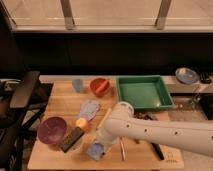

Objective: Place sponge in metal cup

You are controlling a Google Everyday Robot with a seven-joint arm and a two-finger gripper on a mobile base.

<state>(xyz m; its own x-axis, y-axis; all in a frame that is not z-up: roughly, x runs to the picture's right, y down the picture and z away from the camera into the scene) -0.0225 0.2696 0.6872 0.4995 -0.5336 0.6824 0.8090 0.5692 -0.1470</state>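
Observation:
The small light-blue thing near the table's front edge is part of my gripper (101, 142), above the table. The gripper hangs from the white arm (150, 132), which reaches in from the right and hides most of it. I cannot tell whether the gripper is open or whether anything is held in it. A bluish-grey metal cup (77, 85) stands upright at the back left of the wooden table (62, 102), far from the gripper.
A red bowl (100, 86) and a green tray (144, 92) stand at the back. A blue cloth-like item (89, 109), an orange object (81, 123), a purple bowl (52, 130) and a dark block (72, 140) lie left of the gripper. Dark utensils (156, 150) lie to its right.

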